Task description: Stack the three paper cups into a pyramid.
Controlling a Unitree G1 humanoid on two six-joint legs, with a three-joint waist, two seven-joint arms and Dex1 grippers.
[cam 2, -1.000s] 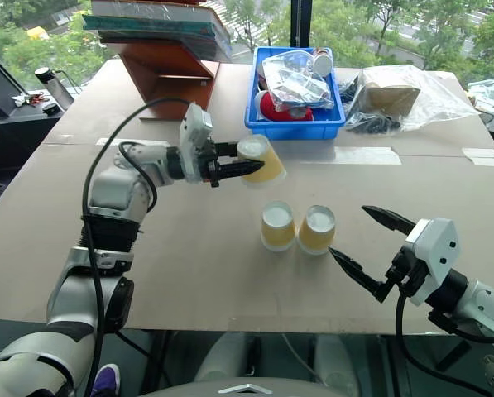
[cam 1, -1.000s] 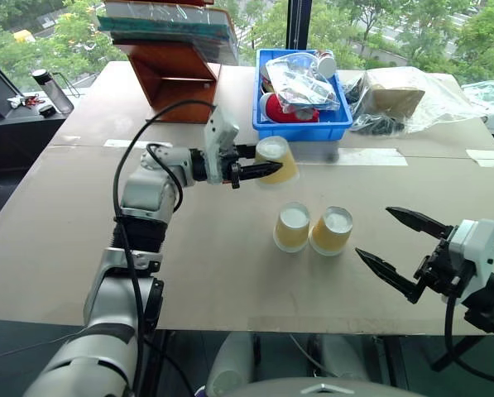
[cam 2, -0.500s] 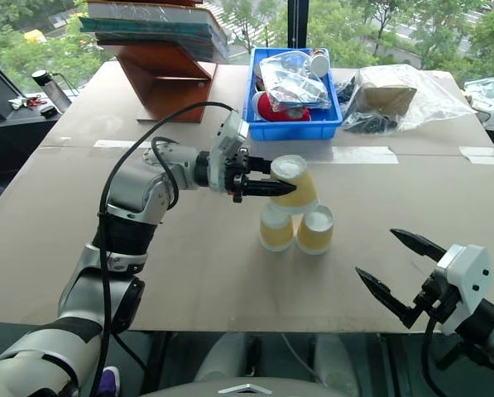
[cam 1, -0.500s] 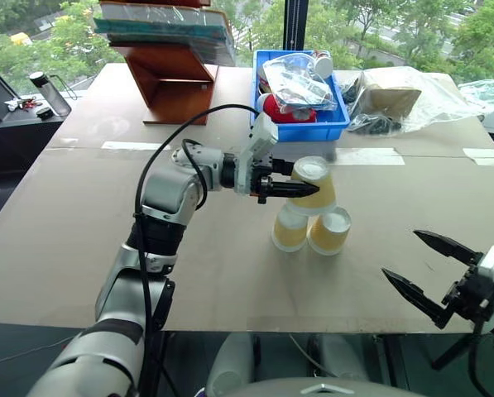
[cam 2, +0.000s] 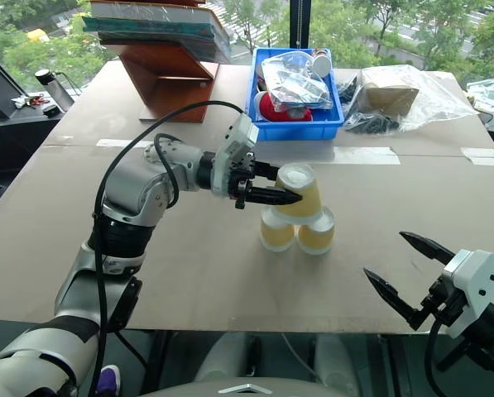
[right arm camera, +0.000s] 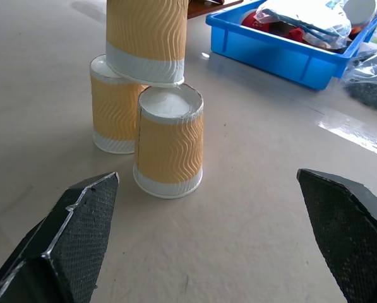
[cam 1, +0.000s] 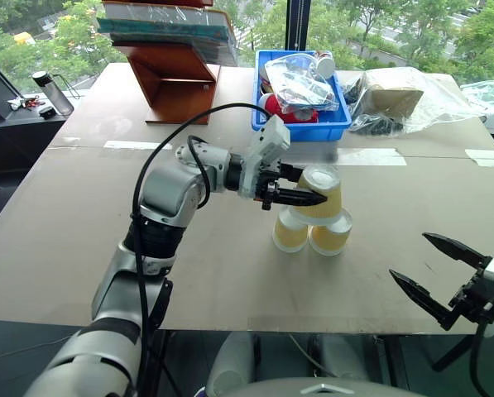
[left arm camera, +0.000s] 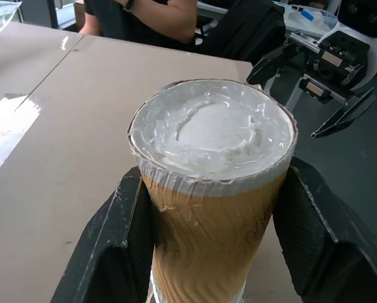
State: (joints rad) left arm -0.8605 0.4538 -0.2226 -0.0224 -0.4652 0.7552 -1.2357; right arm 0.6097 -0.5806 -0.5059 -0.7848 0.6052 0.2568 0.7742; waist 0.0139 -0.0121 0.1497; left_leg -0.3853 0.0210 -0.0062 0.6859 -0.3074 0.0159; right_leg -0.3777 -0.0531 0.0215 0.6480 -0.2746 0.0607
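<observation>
1. Holding the third pale yellow-orange tapered paper cup (cam 1: 319, 192) base-up, our left end effector (cam 1: 300, 185) is clamped on its ribbed sides, one black finger on each flank, as the left wrist view shows plainly.
2. We see the other two inverted pale yellow-orange paper cups standing side by side on the brown cardboard-covered desk (cam 1: 56, 240), the left base cup (cam 1: 290, 233) and the right base cup (cam 1: 331, 235) touching or very nearly so.
3. We judge the deciding relation to be this: the held cup sits directly above the seam between the pair, its long axis upright, its white rim at or just over their white bases; the coming move looks like a short lowering and then a release.
4. We reckon the left arm is the nearer one by far; our right end effector (cam 1: 439, 271) hangs with its jaws spread wide and empty, well apart, toward four o'clock from the stack.
5. We cannot tell from the head views whether the rim already rests on both bases; the right wrist view suggests contact or a hair's gap, with the held cup's top cut off.
6. We cannot see the base cups in the left wrist view, since the held cup hides them.
</observation>
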